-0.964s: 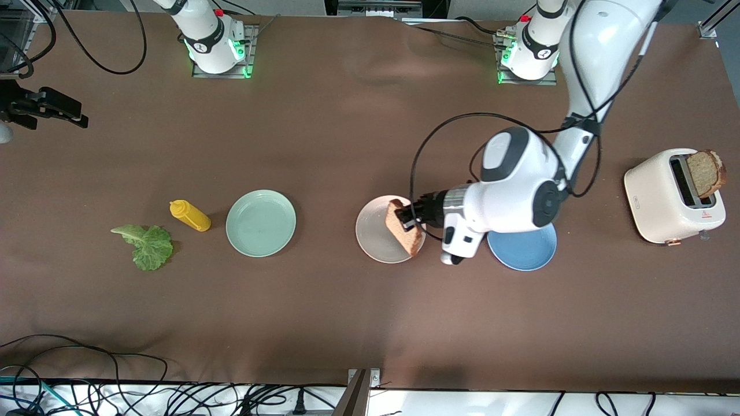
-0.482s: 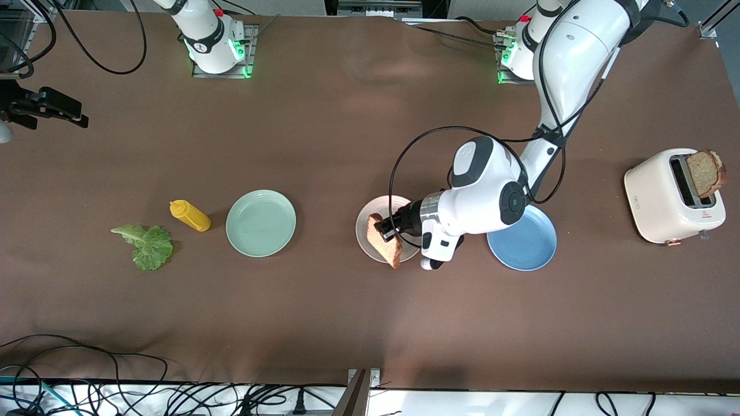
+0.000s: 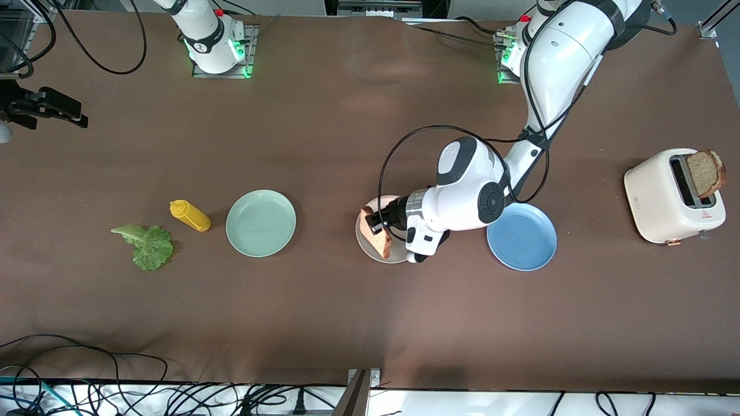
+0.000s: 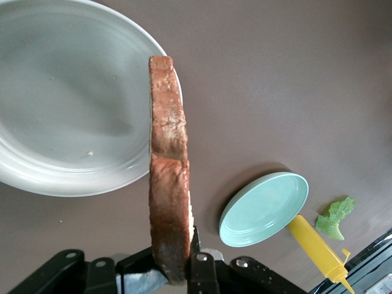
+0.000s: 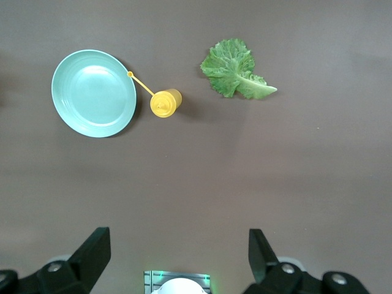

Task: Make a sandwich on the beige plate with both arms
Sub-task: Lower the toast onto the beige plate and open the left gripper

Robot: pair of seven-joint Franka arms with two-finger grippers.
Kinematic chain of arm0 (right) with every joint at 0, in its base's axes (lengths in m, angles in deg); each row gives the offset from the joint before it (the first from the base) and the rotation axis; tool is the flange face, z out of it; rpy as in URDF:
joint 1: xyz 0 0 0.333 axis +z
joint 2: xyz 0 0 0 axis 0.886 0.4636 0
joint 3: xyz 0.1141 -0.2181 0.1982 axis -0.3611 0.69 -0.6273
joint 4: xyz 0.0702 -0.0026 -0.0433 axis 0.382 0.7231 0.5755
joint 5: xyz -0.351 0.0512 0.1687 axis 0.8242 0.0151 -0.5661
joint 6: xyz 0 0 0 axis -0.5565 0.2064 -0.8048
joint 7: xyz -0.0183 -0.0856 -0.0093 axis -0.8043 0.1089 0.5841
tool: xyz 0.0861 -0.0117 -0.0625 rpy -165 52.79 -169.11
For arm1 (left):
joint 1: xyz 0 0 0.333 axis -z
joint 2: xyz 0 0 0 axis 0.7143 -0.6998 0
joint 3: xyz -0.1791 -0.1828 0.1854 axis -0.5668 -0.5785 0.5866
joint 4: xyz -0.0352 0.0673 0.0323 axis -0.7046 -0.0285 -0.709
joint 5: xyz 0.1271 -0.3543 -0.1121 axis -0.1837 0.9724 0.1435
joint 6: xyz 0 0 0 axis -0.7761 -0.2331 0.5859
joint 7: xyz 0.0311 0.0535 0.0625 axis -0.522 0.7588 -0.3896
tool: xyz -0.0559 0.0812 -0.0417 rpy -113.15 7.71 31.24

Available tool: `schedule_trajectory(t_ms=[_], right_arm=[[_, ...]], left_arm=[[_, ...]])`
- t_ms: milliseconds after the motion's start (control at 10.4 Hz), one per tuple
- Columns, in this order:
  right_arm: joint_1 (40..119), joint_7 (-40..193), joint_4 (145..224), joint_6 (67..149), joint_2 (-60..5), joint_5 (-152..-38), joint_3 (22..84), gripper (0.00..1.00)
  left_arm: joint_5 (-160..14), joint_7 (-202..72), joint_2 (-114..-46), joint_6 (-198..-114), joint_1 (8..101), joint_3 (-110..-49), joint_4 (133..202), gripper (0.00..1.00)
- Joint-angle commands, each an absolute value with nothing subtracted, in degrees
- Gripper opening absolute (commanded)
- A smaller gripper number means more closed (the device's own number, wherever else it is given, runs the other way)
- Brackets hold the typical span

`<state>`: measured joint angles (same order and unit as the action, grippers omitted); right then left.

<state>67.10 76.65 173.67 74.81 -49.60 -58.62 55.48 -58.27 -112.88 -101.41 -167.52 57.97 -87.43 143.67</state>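
My left gripper [image 3: 380, 226] is shut on a brown bread slice [image 3: 376, 236], held on edge just over the beige plate [image 3: 386, 201]. In the left wrist view the slice [image 4: 168, 184] stands upright between the fingers of the left gripper [image 4: 177, 260], above the rim of the beige plate [image 4: 67, 110]. A second bread slice [image 3: 705, 171] sticks out of a white toaster [image 3: 665, 199] at the left arm's end. A green lettuce leaf [image 3: 147, 245] lies at the right arm's end. My right gripper [image 5: 177, 254] hangs open and empty high above the table.
A blue plate [image 3: 523, 237] lies beside the beige plate, toward the toaster. A mint green plate [image 3: 261, 223] and a yellow squeeze bottle [image 3: 189, 215] lie between the beige plate and the lettuce. Cables run along the table's front edge.
The left gripper has carried the bread slice toward the right arm's end and lower over the beige plate, uncovering the blue plate. The right arm has not moved.
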Motion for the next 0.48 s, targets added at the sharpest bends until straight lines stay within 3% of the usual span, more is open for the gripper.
schedule_trajectory(t_ms=[0,386], right_arm=[[67.2,77.0,172.9,73.8,-50.0,-57.9,55.5,1.0],[67.2,77.0,172.5,73.8,-49.9,-57.9,55.5,1.0]], left_arm=[[-57.5,-112.8,-101.0,-168.3,58.1,-87.2,144.8,0.0],[-57.4,-112.1,-100.9,-167.9,57.9,-87.2,146.8,0.0]])
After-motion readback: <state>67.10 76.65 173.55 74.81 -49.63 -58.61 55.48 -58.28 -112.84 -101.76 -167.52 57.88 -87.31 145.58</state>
